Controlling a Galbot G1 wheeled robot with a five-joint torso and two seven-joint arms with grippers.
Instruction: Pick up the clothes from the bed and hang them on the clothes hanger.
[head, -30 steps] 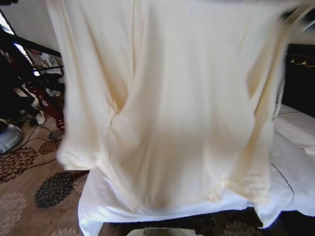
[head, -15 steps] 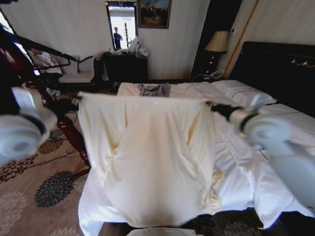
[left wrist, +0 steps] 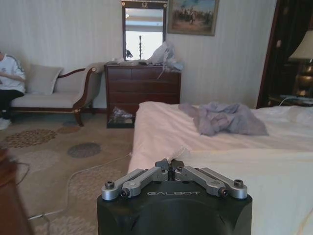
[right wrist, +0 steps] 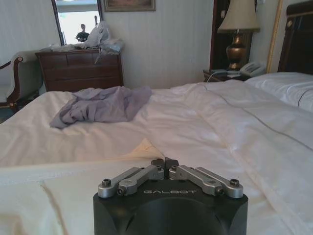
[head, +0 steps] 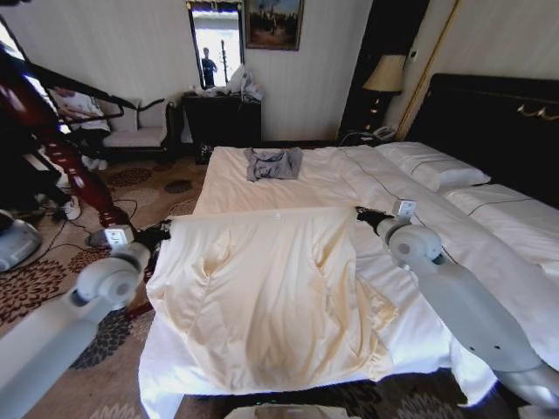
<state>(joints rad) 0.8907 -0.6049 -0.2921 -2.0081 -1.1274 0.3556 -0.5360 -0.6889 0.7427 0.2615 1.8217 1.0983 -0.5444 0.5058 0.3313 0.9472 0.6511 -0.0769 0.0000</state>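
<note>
The cream long-sleeved clothes point(head: 271, 297) lie spread flat across the foot end of the bed point(head: 349, 175), their lower part draping over the bed's edge. My left gripper point(head: 164, 232) is shut on the garment's left shoulder corner; in the left wrist view the fingers point(left wrist: 170, 165) pinch a fold of cream cloth point(left wrist: 274, 181). At the right shoulder corner my right gripper point(head: 362, 214) is shut on the cloth too, and the right wrist view shows its tips point(right wrist: 165, 162) closed on the cream edge point(right wrist: 73, 171). The clothes hanger is out of view.
A small grey-blue garment point(head: 273, 162) lies farther up the bed. A thick reddish wooden post point(head: 61, 148) stands left of the bed on patterned carpet. A dark dresser point(head: 223, 118), a sofa point(head: 122, 131) and a lamp point(head: 384, 74) line the far wall.
Both arms have come down and forward with the garment. It hung stretched in the air before the camera; now it lies spread on the bed, still held at both shoulders.
</note>
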